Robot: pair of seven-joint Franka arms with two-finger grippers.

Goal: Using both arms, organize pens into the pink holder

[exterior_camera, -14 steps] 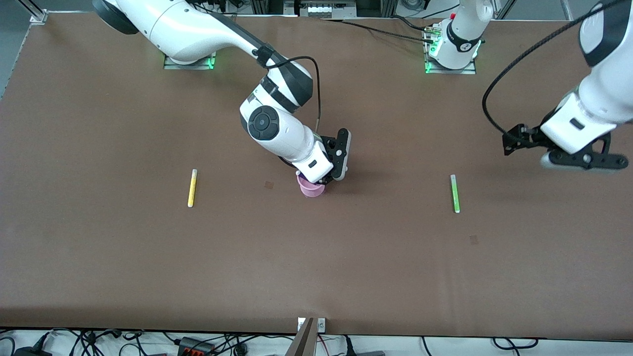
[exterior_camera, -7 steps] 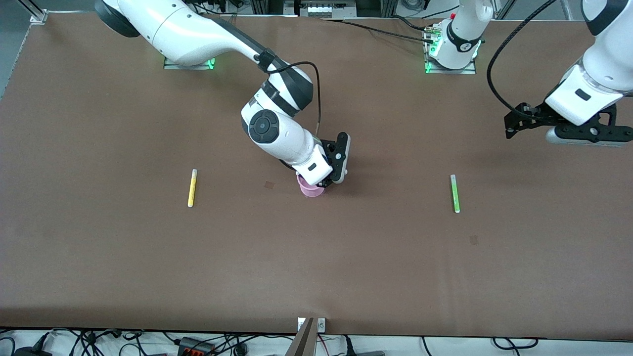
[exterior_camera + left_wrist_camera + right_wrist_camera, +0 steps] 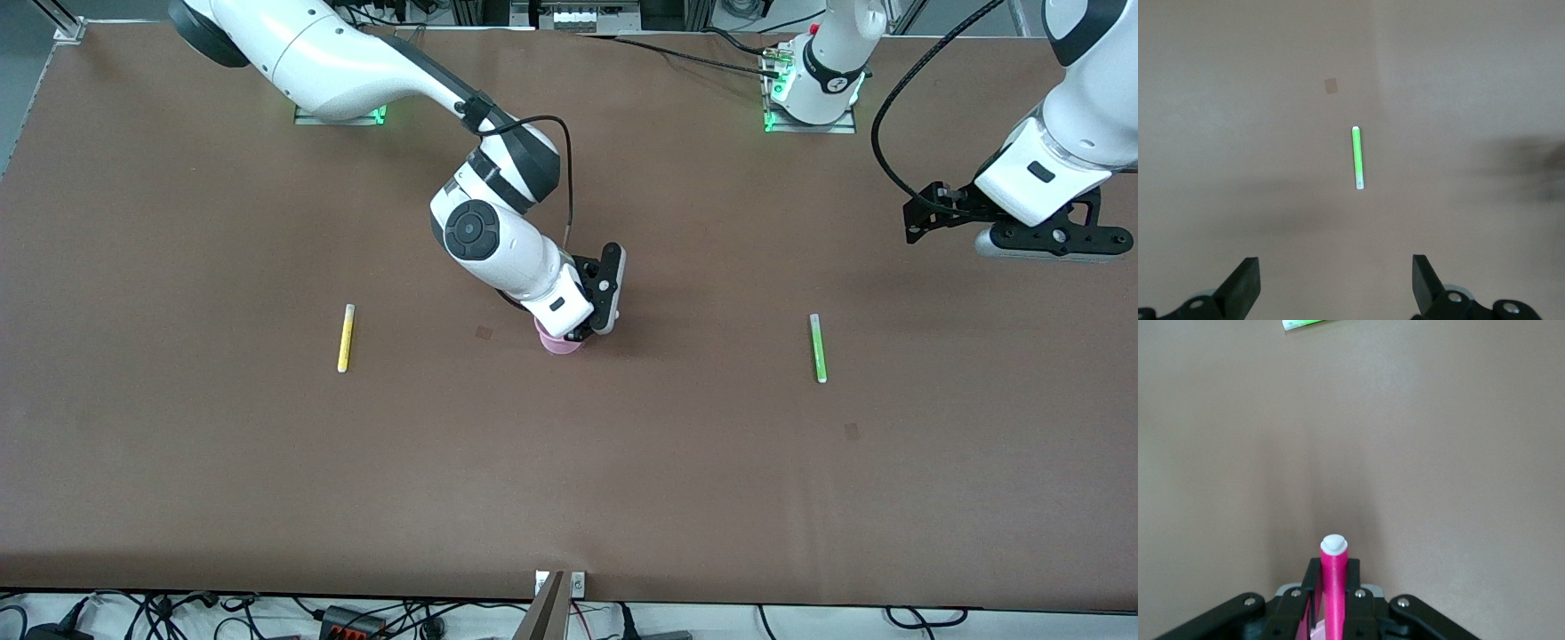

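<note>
Brown tabletop, pink holder (image 3: 558, 343) near mid-table — the right gripper (image 3: 582, 329) sits directly over it, fingers clamped on the magenta pen (image 3: 1334, 587), presumably so the pen drops inside on release. Left gripper (image 3: 1335, 288) waits aloft with fingers wide apart toward its own end of the table, looking down on the light green pen (image 3: 817, 348) — likely its next pick. Yellow pen (image 3: 345, 338) lies flat toward the right arm's end, well apart from the holder.
</note>
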